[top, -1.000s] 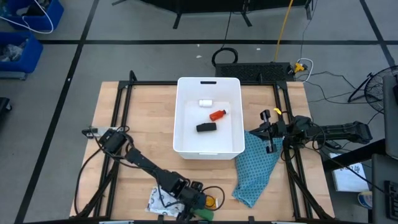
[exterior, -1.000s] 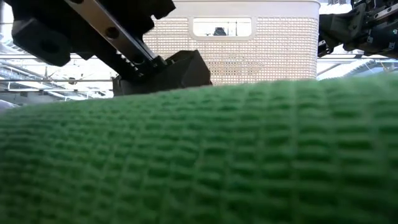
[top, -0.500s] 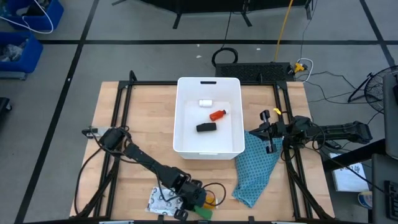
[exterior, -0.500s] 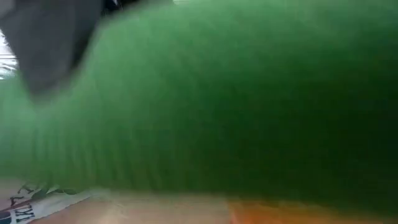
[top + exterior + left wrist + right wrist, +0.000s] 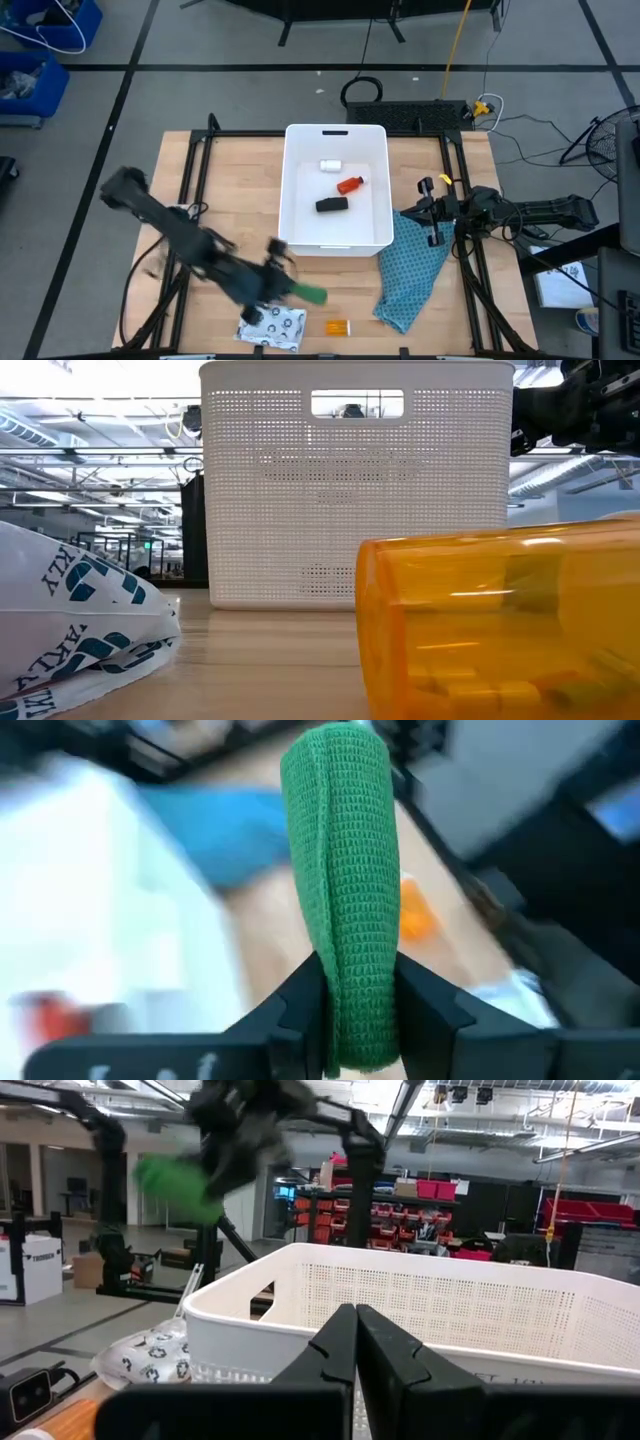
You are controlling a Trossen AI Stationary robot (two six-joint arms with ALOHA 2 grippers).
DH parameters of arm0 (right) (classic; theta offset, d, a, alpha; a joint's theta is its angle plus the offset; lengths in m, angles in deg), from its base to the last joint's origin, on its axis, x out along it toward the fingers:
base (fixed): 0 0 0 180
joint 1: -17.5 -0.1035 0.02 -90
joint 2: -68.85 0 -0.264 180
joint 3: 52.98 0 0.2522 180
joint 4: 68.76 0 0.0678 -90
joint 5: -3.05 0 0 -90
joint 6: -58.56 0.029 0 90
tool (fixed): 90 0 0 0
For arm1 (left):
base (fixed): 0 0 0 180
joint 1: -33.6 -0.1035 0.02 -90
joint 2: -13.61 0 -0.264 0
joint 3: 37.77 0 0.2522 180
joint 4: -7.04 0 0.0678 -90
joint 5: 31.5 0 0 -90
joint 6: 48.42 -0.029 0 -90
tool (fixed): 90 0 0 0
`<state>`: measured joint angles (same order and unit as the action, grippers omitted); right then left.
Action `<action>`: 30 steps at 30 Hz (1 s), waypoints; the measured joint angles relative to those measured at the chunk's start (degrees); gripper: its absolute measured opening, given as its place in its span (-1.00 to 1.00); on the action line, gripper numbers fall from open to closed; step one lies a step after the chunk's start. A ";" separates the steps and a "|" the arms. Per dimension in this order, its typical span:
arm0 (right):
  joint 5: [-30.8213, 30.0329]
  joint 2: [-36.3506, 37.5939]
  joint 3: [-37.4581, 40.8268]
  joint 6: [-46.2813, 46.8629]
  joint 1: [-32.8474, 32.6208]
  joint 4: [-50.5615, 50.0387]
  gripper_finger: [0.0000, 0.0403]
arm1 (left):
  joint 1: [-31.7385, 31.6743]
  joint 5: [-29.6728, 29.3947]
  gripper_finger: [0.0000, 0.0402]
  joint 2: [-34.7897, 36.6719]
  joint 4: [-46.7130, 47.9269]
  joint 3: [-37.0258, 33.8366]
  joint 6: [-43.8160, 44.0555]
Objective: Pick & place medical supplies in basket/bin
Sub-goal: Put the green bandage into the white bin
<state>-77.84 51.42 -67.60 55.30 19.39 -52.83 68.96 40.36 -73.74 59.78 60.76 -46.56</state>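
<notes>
My left gripper (image 5: 298, 292) is shut on a green block (image 5: 314, 295) of woven wrap, held above the table in front of the white basket (image 5: 296, 232). The block also shows in the left wrist view (image 5: 340, 870) and the right wrist view (image 5: 178, 1186). A white piece (image 5: 331, 165), a red bottle (image 5: 350, 185) and a black block (image 5: 332, 204) lie in the basket. An orange vial (image 5: 337, 327) and a silvery packet (image 5: 272, 325) lie on the table near the front edge. My right gripper (image 5: 432, 218) is shut and empty, at the basket's right. My left gripper pinches the green block's near end (image 5: 352, 1020) between its two fingers (image 5: 296, 1008), one on each side. The fingers reach in from the table's left, and the block sticks out past the fingertips toward the right. The block is lifted clear of the table.
A teal patterned cloth (image 5: 412, 270) lies at the right, beside the basket's near right corner and under my right gripper. In the low view the orange vial (image 5: 500, 625) lies on its side close up, with the packet (image 5: 70, 620) at the left and the basket's perforated wall (image 5: 355, 510) behind.
My left gripper has risen from the table's near edge with the green block and gone toward the basket. The block is lifted clear and no longer fills the low view. The orange vial and the packet stay where they were.
</notes>
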 joint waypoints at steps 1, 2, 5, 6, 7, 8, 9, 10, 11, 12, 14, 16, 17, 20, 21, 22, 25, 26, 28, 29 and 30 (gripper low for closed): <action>0.02 0.00 0.00 -0.16 0.02 -0.01 -1.00 | 0.57 -2.89 -0.56 2.75 0.01 -0.82 -1.09; 0.04 0.01 0.00 -0.25 0.02 -0.03 -1.00 | 1.07 -5.49 -0.59 5.42 -0.07 -2.11 -2.22; 0.06 0.00 0.00 -0.30 0.01 -0.02 -1.00 | 1.29 -11.05 -0.65 14.33 -3.62 -9.32 -5.10; 0.07 0.01 0.00 -0.35 0.02 0.00 -1.00 | 0.71 -12.60 -0.66 17.68 -5.71 -12.82 -5.27; 0.08 0.02 0.00 -0.44 0.01 0.00 -1.00 | -0.13 -13.94 -0.67 21.01 -8.25 -16.82 -5.20; 0.10 0.01 0.00 -0.52 0.02 0.00 -1.00 | -1.20 -14.64 -0.68 24.35 -11.85 -21.32 -4.93; 0.10 0.00 0.00 -0.68 0.01 0.00 -1.00 | -2.18 -15.14 -0.68 27.46 -15.57 -25.98 -4.75; 0.10 0.01 0.00 -0.82 0.00 0.01 -1.00 | -3.13 -15.41 -0.67 30.58 -19.14 -30.85 -4.42; 0.10 0.02 0.00 -0.91 0.02 0.02 -1.00 | -3.94 -15.52 -0.66 33.68 -23.19 -36.02 -4.31; 0.12 0.00 0.00 -0.92 0.02 0.03 -1.00 | -4.64 -15.43 -0.65 36.56 -28.01 -40.68 -4.54; 0.12 0.00 0.00 -0.86 0.02 0.35 -1.00 | -6.17 -15.79 -0.64 42.44 -38.26 -49.52 -6.32; 0.12 0.02 0.00 -0.86 0.00 0.48 -1.00 | -7.65 -17.73 -0.65 47.79 -47.09 -57.42 -7.38; 0.12 0.01 0.00 -0.86 0.00 0.46 -1.00 | -8.48 -18.22 -0.66 50.28 -51.17 -61.03 -7.73; 0.12 0.02 0.00 -0.45 0.02 0.34 -1.00 | -11.29 -18.40 -0.68 56.29 -60.50 -69.86 -8.41; 0.12 0.02 0.00 -0.26 0.01 0.11 -1.00 | -12.11 -18.41 -0.69 57.96 -62.07 -72.28 -8.45; 0.12 0.01 0.00 -0.03 0.00 -0.03 -1.00 | -12.94 -18.43 -0.69 59.43 -62.76 -74.46 -8.38; 0.08 0.00 0.00 -0.26 0.02 0.06 -1.00 | -15.12 -18.32 -0.68 62.24 -63.91 -78.59 -5.95; 0.06 0.00 0.00 -0.62 0.02 0.39 -1.00 | -15.72 -18.33 -0.67 62.84 -63.82 -79.52 -5.06; -0.10 0.00 0.00 -1.74 0.02 1.70 -1.00 | -16.81 -18.35 -0.67 63.16 -64.05 -80.70 -3.54; -0.12 0.00 0.00 -2.34 0.02 2.63 -1.00 | -17.37 -18.37 -0.67 63.16 -64.33 -80.98 -3.15; -0.13 0.01 0.00 -2.92 0.02 3.50 -1.00 | -17.93 -18.37 -0.67 63.13 -64.63 -81.18 -2.73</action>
<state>-77.97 51.43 -67.60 52.38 19.42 -49.33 51.03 21.99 -10.61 -4.84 -20.42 -49.29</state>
